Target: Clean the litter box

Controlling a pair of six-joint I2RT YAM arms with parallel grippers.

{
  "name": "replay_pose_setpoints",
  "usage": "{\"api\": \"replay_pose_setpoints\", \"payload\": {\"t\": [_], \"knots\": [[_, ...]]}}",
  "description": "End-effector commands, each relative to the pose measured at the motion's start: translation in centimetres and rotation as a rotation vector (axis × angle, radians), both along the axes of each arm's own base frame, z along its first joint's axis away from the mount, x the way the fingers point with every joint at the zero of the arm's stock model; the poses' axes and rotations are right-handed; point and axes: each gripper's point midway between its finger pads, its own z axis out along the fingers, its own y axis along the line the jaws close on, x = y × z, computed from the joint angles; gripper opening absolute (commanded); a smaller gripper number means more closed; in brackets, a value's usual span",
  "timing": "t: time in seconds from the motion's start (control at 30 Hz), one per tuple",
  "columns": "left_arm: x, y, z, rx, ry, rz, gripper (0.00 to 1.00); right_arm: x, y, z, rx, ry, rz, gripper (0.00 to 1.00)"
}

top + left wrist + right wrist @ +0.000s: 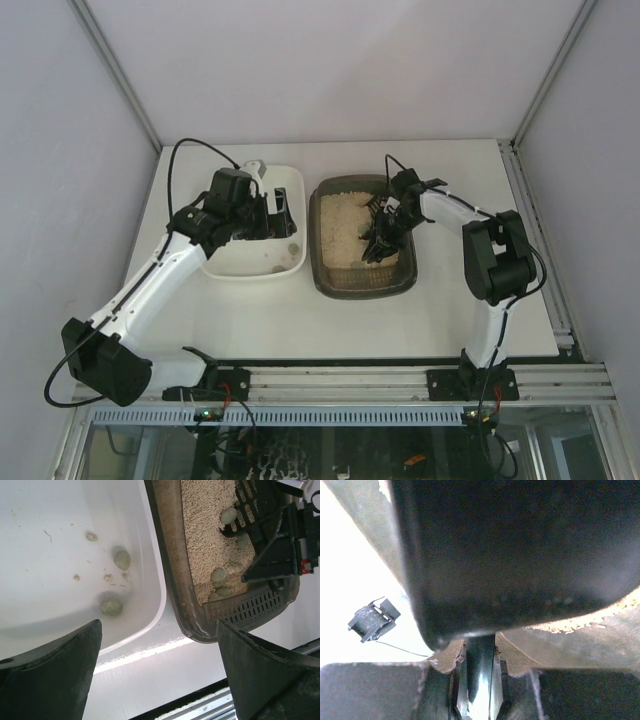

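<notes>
My left gripper (157,630) is spread wide and holds nothing. From its wrist camera, its two dark fingers (55,675) frame the lower corners of the view. It hangs above the white tray (225,265), over the side nearest the litter box (330,285). Two greenish clumps (121,559) lie on the white tray's floor with a few stray crumbs.

My right gripper (390,228) is down inside the litter box, pinched on the handle of the black slotted scoop (248,500). From the right wrist camera, the handle is squeezed between the fingers and the scoop's dark body fills most of the view.

The litter box, dark brown-grey with beige litter, sits on the table (300,320) just beside the white tray, on its right. More greenish clumps (218,576) lie in the litter near the scoop.
</notes>
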Motion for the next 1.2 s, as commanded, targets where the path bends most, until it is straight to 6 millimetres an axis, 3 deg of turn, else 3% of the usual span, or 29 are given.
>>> {"api": "replay_pose_setpoints", "payload": {"t": [0.0, 0.27, 0.37, 0.5, 0.63, 0.83, 1.03, 1.17], "knots": [[0.6, 0.5, -0.4, 0.023, -0.034, -0.003, 1.0, -1.7, 1.4, 3.1, 0.165, 0.009, 0.013, 0.0], [0.3, 1.0, -0.4, 0.049, -0.042, -0.011, 1.0, -1.9, 1.3, 5.0, 0.234, -0.048, 0.03, 0.0], [-0.3, 1.4, -0.1, 0.103, -0.023, -0.059, 1.0, -2.3, 1.1, 4.9, 0.273, -0.08, 0.02, 0.0], [-1.2, 3.5, 0.3, 0.263, 0.042, -0.114, 0.99, -2.4, 1.1, 4.4, 0.356, -0.154, -0.033, 0.0], [-1.5, 5.8, 0.7, 0.38, -0.002, -0.118, 0.96, -2.6, 1.3, 3.9, 0.395, -0.209, -0.048, 0.0], [-5.2, 5.4, 1.1, 0.307, -0.054, -0.238, 0.96, -2.1, 1.1, 3.5, 0.402, -0.3, -0.06, 0.0], [-9.2, 5.7, -1.0, 0.339, -0.1, -0.486, 0.97, -2.0, 1.6, 4.6, 0.511, -0.451, -0.071, 0.0], [-9.7, 7.1, -3.3, 0.381, -0.085, -0.457, 0.96, -2.0, 2.0, 4.1, 0.563, -0.477, -0.052, 0.0]]}}
